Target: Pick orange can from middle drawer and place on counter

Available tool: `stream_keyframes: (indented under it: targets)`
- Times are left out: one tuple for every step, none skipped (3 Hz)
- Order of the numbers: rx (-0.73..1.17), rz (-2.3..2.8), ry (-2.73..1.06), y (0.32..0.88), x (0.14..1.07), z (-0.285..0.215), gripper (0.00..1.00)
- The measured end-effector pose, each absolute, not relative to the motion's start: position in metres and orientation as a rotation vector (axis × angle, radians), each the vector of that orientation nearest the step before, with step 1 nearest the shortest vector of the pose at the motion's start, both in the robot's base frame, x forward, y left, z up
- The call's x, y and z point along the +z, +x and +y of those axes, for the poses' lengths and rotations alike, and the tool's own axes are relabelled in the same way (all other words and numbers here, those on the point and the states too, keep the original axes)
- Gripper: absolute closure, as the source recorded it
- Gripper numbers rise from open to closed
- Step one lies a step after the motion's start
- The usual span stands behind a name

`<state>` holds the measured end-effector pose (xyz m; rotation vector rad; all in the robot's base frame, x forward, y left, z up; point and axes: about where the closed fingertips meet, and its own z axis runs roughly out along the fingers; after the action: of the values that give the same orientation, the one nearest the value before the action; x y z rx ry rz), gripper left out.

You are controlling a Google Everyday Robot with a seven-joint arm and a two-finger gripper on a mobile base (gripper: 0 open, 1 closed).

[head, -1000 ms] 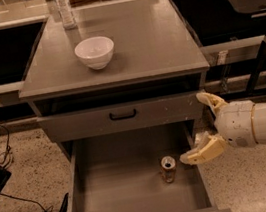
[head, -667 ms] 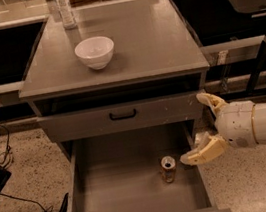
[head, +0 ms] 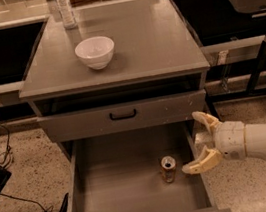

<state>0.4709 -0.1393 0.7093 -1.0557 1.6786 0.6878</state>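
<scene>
The orange can (head: 168, 169) stands upright on the floor of the open middle drawer (head: 112, 192), right of centre, silver top showing. My gripper (head: 198, 141) is open at the drawer's right wall, just right of the can and apart from it. One cream finger (head: 205, 120) points up and back, the other (head: 201, 162) reaches over the drawer wall towards the can. The counter (head: 148, 44) is the flat grey cabinet top above.
A white bowl (head: 95, 52) sits on the counter left of centre. A clear plastic bottle (head: 64, 8) stands at its back left. A closed drawer front with a black handle (head: 123, 115) is above the open drawer. Cables and dark gear (head: 7, 200) lie on the floor at left.
</scene>
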Motion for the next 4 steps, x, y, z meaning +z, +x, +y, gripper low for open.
stream_keyframes:
  targets:
    - [0.747,1.633,-1.044,0.475,0.659,-0.15,0.0]
    - [0.792,1.616,-1.044,0.48,0.612,-0.156,0.0]
    - [0.794,1.617,-1.045,0.48,0.611,-0.155,0.0]
    - [0.819,1.626,-1.055,0.495,0.572,-0.155,0.0]
